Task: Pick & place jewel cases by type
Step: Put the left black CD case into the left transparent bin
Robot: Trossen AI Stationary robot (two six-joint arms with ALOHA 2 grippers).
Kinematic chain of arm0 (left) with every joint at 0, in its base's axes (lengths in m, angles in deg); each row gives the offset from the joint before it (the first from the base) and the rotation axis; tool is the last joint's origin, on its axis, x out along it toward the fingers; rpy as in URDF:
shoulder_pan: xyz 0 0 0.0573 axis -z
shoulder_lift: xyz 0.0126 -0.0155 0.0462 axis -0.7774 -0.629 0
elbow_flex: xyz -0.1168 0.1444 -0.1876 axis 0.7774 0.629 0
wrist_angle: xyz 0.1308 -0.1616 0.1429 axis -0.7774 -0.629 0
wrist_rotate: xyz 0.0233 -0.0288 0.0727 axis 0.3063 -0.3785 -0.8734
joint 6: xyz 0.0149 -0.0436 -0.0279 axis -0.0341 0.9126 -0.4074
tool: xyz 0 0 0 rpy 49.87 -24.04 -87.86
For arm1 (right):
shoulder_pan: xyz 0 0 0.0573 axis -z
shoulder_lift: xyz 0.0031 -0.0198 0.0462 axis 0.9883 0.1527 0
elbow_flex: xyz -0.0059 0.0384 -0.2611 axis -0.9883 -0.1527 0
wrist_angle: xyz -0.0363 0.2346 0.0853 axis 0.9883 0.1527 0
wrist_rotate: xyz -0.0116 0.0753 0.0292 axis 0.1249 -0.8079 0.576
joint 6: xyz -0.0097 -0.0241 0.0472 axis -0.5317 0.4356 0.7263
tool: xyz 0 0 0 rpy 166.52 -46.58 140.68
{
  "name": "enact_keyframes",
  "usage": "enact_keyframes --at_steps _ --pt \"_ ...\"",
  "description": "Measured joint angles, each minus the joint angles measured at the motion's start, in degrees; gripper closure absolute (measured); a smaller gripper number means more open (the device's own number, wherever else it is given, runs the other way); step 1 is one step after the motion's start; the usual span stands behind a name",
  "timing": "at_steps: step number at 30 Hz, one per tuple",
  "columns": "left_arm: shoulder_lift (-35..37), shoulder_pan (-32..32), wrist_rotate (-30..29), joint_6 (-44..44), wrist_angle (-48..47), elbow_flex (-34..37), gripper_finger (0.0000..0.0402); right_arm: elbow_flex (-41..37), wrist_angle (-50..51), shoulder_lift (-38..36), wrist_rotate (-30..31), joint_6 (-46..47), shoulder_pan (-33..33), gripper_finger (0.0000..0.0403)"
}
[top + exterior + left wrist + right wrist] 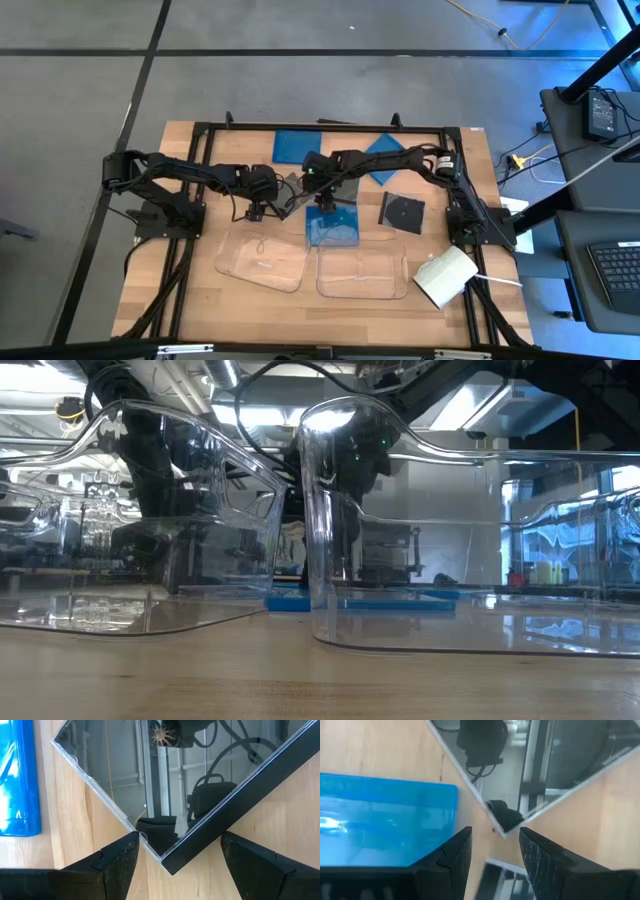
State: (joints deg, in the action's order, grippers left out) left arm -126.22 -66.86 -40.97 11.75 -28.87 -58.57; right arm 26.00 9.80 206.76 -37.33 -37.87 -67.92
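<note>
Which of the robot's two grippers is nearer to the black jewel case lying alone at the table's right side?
Right. The right gripper hangs at the table's middle, closer to the black jewel case. The left gripper sits farther left, its fingers open around another dark case's corner.

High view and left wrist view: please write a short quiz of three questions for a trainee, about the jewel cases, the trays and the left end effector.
1. True or false: the left end effector is shut on a blue jewel case.
2. How many clear trays show in the high view? A) one B) two C) four
3. What colour is the lone jewel case lying apart from the others, toward the right of the high view?

Key
1. False: it is open, with its fingers on either side of a corner of a dark jewel case.
2. B
3. Black
</note>
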Motion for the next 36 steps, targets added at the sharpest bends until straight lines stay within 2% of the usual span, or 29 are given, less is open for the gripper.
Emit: enact_keyframes --at_steps 9,19,26,36 --pt "0.00 0.00 0.00 0.05 0.02 0.00 0.0123 -4.51 -7.81 -0.19 3.04 0.01 0.10 0.0234" --pt "0.00 0.00 -0.02 0.08 0.15 0.00 0.0123 -8.06 -13.98 -0.50 2.76 2.85 0.14 0.0234" --pt "0.05 0.00 -0.09 -9.87 0.32 0.00 0.0123 -8.51 -15.27 -0.39 2.61 3.22 0.14 0.0234" --pt "0.05 0.07 -0.46 -16.76 2.23 0.07 0.0123 -8.71 -17.44 -0.15 -0.67 3.09 0.27 0.0234"
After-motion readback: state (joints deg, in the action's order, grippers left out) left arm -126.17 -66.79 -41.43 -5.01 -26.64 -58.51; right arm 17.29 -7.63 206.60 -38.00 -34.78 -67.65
